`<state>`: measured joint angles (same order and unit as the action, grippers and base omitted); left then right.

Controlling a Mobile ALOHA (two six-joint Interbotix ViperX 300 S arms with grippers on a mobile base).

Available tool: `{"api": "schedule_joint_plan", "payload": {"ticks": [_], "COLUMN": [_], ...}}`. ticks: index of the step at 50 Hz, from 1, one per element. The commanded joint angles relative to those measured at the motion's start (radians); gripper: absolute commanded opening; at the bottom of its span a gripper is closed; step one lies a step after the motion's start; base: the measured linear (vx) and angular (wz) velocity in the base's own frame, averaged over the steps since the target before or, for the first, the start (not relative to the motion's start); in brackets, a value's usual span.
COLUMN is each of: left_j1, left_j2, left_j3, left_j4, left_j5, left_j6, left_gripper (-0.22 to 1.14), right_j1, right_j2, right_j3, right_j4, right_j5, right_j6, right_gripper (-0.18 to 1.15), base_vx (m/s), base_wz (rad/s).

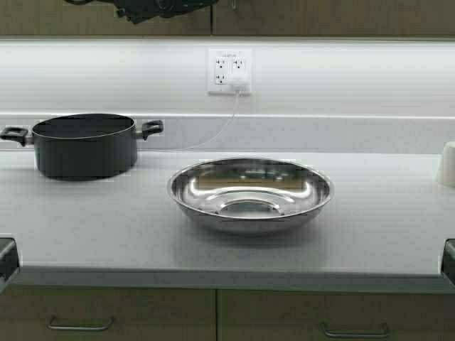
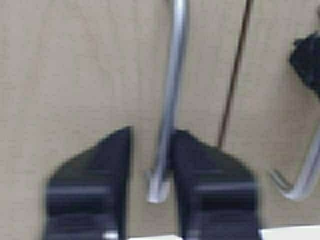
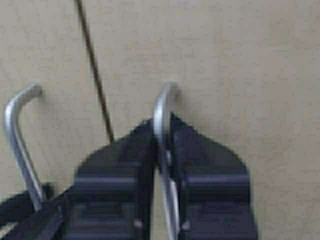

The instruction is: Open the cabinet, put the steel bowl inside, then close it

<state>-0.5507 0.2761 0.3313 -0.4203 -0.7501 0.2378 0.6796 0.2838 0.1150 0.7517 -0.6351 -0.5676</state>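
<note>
The steel bowl [image 1: 250, 193] sits empty on the grey counter [image 1: 384, 227], apart from both grippers. Only the tan lower edge of the cabinet [image 1: 320, 18] shows at the top of the high view, with part of a dark arm [image 1: 163, 8] in front of it. Its doors are closed, with a thin dark seam [image 2: 235, 75] between them. My left gripper [image 2: 152, 132] is open, and the left door's bar handle [image 2: 172, 90] runs between its fingers near its lower end. My right gripper [image 3: 161, 122] is closing on the right door's handle [image 3: 160, 107], close to the bend.
A black two-handled pot [image 1: 84, 145] stands at the counter's back left. A small white cup [image 1: 448, 163] is at the right edge. A wall outlet with a white plug and cord [image 1: 229, 72] is behind the bowl. Base cabinet drawers with handles [image 1: 79, 327] lie below the counter.
</note>
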Motion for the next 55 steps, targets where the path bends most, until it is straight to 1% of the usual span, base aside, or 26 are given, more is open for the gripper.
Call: {"api": "schedule_joint_plan", "payload": {"ticks": [1,2,4,5,8,11,13,20,30,35,43,55], "left_j1": [0.040,0.043,0.049,0.051,0.051,0.046,0.041,0.026,0.020,0.018,0.018,0.018], "left_j2": [0.000,-0.002,-0.003,-0.006,-0.020,-0.044,-0.071,-0.192,-0.308,-0.370,-0.465,-0.609], "left_j3": [-0.121,-0.127,-0.137,-0.135,-0.124,-0.097,-0.066,0.081,0.196,0.264,0.354,0.463], "left_j4": [0.009,0.009,0.009,0.011,0.018,0.035,0.046,0.052,0.052,0.052,0.054,0.078], "left_j5": [0.215,0.242,0.270,0.270,0.256,0.232,0.216,0.156,0.149,0.158,0.195,0.268], "left_j6": [-0.003,-0.002,0.000,0.000,0.003,-0.002,-0.003,-0.014,-0.008,-0.009,-0.008,-0.003], "left_gripper": [0.12,0.05,-0.07,-0.09,-0.05,0.03,0.06,0.03,0.03,0.03,0.03,0.03], "right_j1": [-0.048,-0.051,-0.052,-0.052,-0.052,-0.052,-0.049,-0.035,-0.032,-0.031,-0.031,-0.031], "right_j2": [-0.011,-0.012,-0.014,-0.017,-0.037,-0.069,-0.098,-0.212,-0.360,-0.407,-0.482,-0.575], "right_j3": [-0.054,-0.055,-0.058,-0.058,-0.051,-0.021,0.008,0.137,0.288,0.348,0.460,0.561], "right_j4": [0.008,0.008,0.008,0.006,0.006,0.008,0.008,0.006,0.006,0.006,-0.006,-0.021], "right_j5": [0.100,0.110,0.123,0.121,0.129,0.144,0.158,0.164,0.187,0.233,0.252,0.316], "right_j6": [0.005,0.005,0.003,0.003,0.003,0.003,0.003,0.003,-0.003,-0.005,-0.017,-0.021], "right_gripper": [-0.02,-0.02,0.02,0.04,0.09,0.09,0.08,0.08,0.08,0.08,0.08,0.08], "base_vx": [-0.02,-0.02,-0.03,-0.04,-0.05,-0.08,-0.09,-0.08,-0.01,-0.04,-0.03,-0.04], "base_wz": [0.05,0.06,0.03,0.00,0.02,0.04,0.03,-0.01,0.01,-0.01,-0.02,-0.01]}}
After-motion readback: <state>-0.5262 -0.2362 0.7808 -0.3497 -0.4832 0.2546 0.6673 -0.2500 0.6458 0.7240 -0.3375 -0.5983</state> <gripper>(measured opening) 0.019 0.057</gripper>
